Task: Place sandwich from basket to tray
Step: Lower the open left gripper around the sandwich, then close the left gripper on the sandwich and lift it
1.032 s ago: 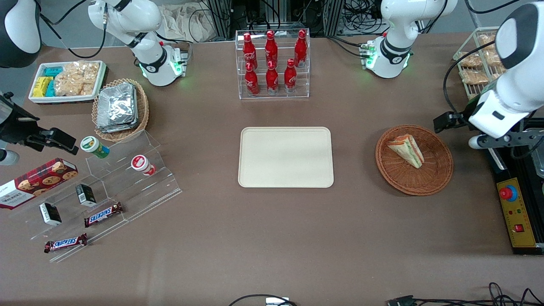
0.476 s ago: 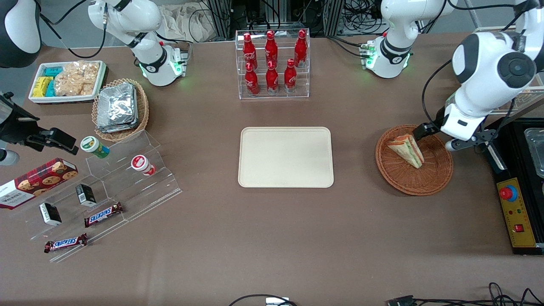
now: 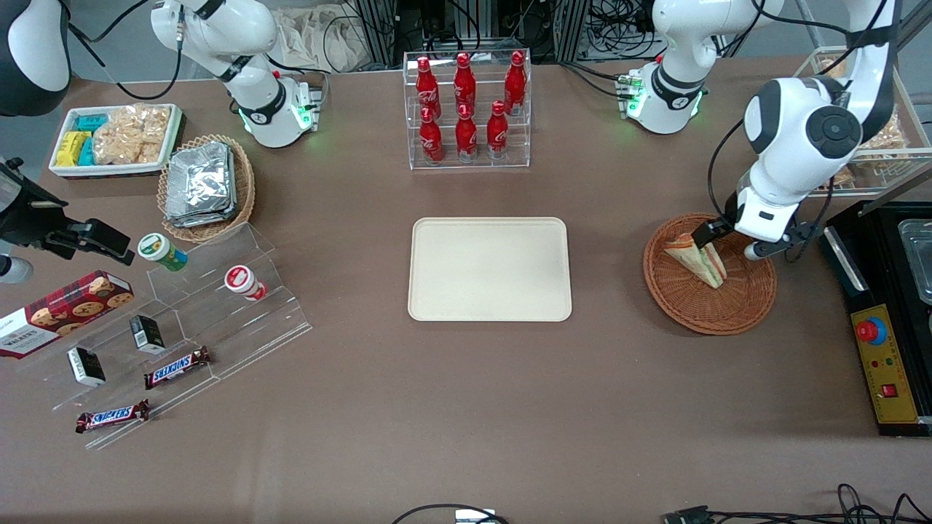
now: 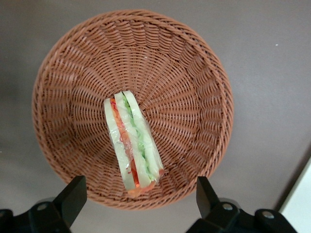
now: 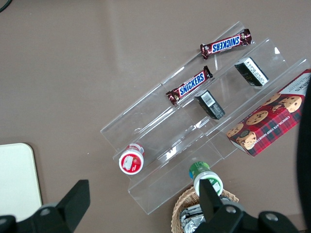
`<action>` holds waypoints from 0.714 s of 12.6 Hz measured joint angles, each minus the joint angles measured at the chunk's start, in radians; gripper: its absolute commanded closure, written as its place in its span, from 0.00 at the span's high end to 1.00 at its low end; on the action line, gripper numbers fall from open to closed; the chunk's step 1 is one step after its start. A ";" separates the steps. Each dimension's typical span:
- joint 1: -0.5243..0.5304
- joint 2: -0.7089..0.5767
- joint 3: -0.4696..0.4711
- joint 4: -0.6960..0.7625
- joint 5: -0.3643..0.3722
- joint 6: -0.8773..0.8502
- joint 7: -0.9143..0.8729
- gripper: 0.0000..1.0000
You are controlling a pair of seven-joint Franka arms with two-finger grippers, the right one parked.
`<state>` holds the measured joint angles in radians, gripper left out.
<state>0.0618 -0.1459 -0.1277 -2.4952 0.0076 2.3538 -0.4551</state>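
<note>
Centrally on the surface lies the bare tray [image 3: 489, 268]; toward the working arm's edge, the basket [image 3: 743, 309] holds the sandwich [image 4: 132, 143] (seemingly on edge). Gripper [image 4: 138, 201] hovers above, jaws spread: approach step. Next, descend and pinch.

Six red bottles [image 3: 466, 109] in a clear rack [image 3: 467, 156], used here as landmark. Toward the parked arm's end from it: white dish of snacks [image 3: 115, 140], tan basket of foil packets [image 3: 205, 186]. Nearer the camera there: stepped clear stand [image 3: 218, 320], two cups [image 3: 162, 252], two Snickers bars [image 3: 177, 367], cookie box [image 3: 62, 311].
</note>
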 measured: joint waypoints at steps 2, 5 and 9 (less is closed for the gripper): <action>0.000 0.011 0.000 -0.049 0.000 0.076 -0.031 1.00; 0.000 0.041 0.000 -0.097 0.000 0.167 -0.044 1.00; 0.000 0.092 0.001 -0.147 0.000 0.286 -0.048 1.00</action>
<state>0.0621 -0.0541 -0.1269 -2.6420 0.0075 2.6403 -0.5034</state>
